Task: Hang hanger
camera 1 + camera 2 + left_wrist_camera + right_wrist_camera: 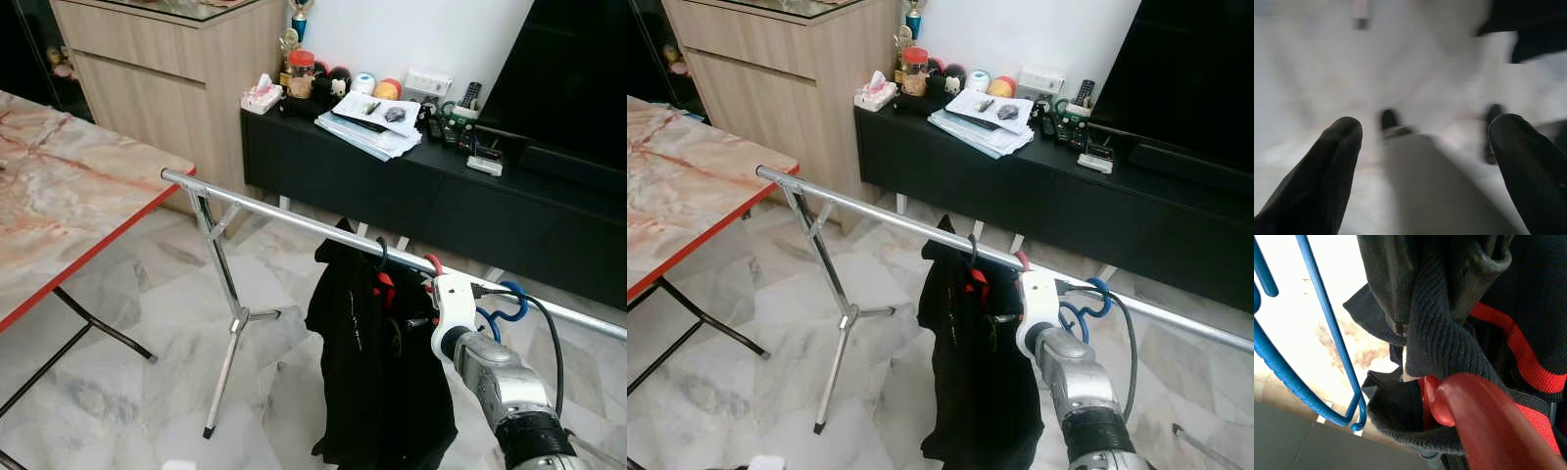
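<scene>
A silver clothes rail (274, 211) runs from centre left to the right edge. Black garments (367, 372) hang from it on a black hanger hook (382, 251). Beside that, a red hanger's hook (433, 262) sits over the rail, and a blue hanger (507, 311) hangs further right. My right arm (490, 372) reaches up to the rail, with my right gripper (423, 315) pressed against the garments by the red hanger. In the right wrist view the red hanger (1484, 421) lies very close, amid black knit with a red stripe (1508, 338). My left gripper (1427, 127) hangs open over the floor.
A marble-topped table with a red edge (98, 250) stands at the left. The rail's splayed leg (227, 343) rests on the marble floor. Behind the rail are a black TV console (392, 186) loaded with clutter and a wooden cabinet (157, 59).
</scene>
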Available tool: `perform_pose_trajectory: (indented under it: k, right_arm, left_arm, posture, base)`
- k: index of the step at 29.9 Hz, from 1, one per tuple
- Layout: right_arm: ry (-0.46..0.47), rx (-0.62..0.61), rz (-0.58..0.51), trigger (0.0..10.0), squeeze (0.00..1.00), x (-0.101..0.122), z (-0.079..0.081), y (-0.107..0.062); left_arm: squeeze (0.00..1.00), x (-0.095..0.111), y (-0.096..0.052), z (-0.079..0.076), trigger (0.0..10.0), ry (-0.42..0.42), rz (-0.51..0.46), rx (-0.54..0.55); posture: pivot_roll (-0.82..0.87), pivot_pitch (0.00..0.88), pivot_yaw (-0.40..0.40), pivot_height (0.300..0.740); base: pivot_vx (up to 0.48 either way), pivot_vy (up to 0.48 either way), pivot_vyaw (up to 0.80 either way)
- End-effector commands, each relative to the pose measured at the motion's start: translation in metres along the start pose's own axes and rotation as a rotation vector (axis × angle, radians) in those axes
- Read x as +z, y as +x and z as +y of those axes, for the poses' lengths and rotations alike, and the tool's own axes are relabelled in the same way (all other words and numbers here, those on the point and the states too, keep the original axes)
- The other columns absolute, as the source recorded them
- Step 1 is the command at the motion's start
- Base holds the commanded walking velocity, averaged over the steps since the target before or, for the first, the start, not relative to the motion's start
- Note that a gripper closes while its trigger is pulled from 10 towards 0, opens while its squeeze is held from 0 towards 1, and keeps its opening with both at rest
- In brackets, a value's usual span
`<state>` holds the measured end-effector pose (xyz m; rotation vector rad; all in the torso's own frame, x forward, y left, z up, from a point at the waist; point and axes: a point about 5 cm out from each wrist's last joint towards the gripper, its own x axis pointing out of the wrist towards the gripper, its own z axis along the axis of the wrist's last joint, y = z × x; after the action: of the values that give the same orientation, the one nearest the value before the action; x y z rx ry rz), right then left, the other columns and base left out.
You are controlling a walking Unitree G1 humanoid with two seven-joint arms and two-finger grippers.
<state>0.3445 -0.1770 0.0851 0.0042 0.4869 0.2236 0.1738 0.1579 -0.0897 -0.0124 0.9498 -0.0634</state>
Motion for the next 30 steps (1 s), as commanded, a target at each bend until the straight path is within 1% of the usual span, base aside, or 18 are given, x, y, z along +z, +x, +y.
perform_pose_trajectory:
  k: [1,5,7,8,10,12,13,14,16,18,19,21,22,25,27,30]
  right_arm:
    - [0.018,-0.008,0.009,0.0,0.00,-0.008,-0.001,-0.001]
    - [0.043,-0.018,-0.019,0.0,0.00,-0.008,0.002,-0.001]
    - [0.089,-0.055,-0.080,0.0,0.00,-0.005,0.002,-0.002]
    - [0.089,-0.055,-0.080,0.0,0.00,-0.005,0.002,-0.002]
    - [0.124,-0.091,-0.145,0.0,0.00,-0.001,0.001,-0.004]
    - [0.124,-0.091,-0.145,0.0,0.00,-0.001,0.001,-0.004]
    - [0.140,-0.106,-0.179,0.0,0.00,0.001,0.001,-0.005]
    - [0.140,-0.106,-0.179,0.0,0.00,0.001,0.001,-0.005]
    - [0.174,-0.101,-0.281,0.0,0.00,0.003,0.008,-0.011]
    - [0.193,-0.098,-0.346,0.0,0.00,0.003,0.012,-0.015]
    - [0.193,-0.098,-0.346,0.0,0.00,0.003,0.012,-0.015]
    - [0.193,-0.105,-0.399,0.0,0.00,0.005,0.014,-0.019]
    - [0.179,-0.104,-0.428,0.0,0.00,0.006,0.015,-0.020]
    - [0.162,-0.091,-0.453,0.0,0.00,0.008,0.018,-0.022]
    - [0.134,-0.073,-0.492,0.0,0.00,0.012,0.021,-0.024]
    - [0.113,-0.093,-0.487,0.0,0.00,0.005,0.020,-0.026]
  left_arm:
    - [0.00,-0.017,-0.002,-0.008,10.0,-0.003,0.064,-0.025]
    - [0.00,-0.021,-0.004,-0.002,10.0,-0.004,0.068,-0.020]
    - [0.00,-0.023,-0.005,0.000,10.0,-0.004,0.070,-0.017]
    - [0.00,-0.023,-0.005,0.000,10.0,-0.004,0.070,-0.017]
    - [0.00,-0.023,-0.005,0.000,10.0,-0.004,0.071,-0.016]
    - [0.00,-0.023,-0.005,0.000,10.0,-0.004,0.071,-0.016]
    - [0.00,-0.024,-0.005,0.000,10.0,-0.003,0.072,-0.017]
    - [0.00,-0.024,-0.005,0.000,10.0,-0.003,0.072,-0.017]
    - [0.00,-0.024,-0.005,0.000,10.0,-0.002,0.074,-0.018]
    - [0.00,-0.024,-0.005,0.001,10.0,-0.001,0.074,-0.018]
    - [0.00,-0.024,-0.005,0.001,10.0,-0.001,0.074,-0.018]
    - [0.00,-0.024,-0.006,0.001,10.0,0.000,0.074,-0.015]
    - [0.00,-0.025,-0.006,0.001,10.0,0.000,0.074,-0.014]
    - [0.00,-0.025,-0.006,0.001,10.0,0.001,0.074,-0.013]
    - [0.00,-0.025,-0.006,0.001,10.0,0.001,0.074,-0.012]
    - [0.00,-0.025,-0.006,0.002,10.0,-0.001,0.072,-0.011]
  posture:
    - [0.04,0.109,-0.097,0.740]
    - [0.04,0.109,-0.096,0.740]
    - [0.04,0.109,-0.097,0.740]
    - [0.04,0.109,-0.097,0.740]
    - [0.04,0.109,-0.096,0.740]
    - [0.04,0.109,-0.096,0.740]
    - [0.04,0.108,-0.097,0.740]
    - [0.04,0.108,-0.097,0.740]
    - [0.04,0.108,-0.097,0.740]
    - [0.04,0.108,-0.097,0.740]
    - [0.04,0.108,-0.097,0.740]
    - [0.04,0.107,-0.096,0.740]
    - [0.04,0.107,-0.096,0.740]
    - [0.04,0.105,-0.097,0.740]
    - [0.04,0.101,-0.100,0.740]
    - [0.04,0.099,-0.102,0.740]
  base:
    - [0.000,0.000,0.00]
    - [0.000,0.000,0.00]
    - [0.000,0.000,0.00]
    - [0.000,0.000,0.00]
    - [0.000,0.000,0.00]
    - [0.000,0.000,0.00]
    - [0.000,0.000,0.00]
    - [0.000,0.000,0.00]
    - [0.000,0.000,0.00]
    - [0.000,0.000,0.00]
    - [0.000,0.000,0.00]
    - [0.000,0.000,0.00]
    - [0.000,0.000,0.00]
    - [0.000,0.000,0.00]
    - [0.000,0.000,0.00]
    - [0.000,0.000,0.00]
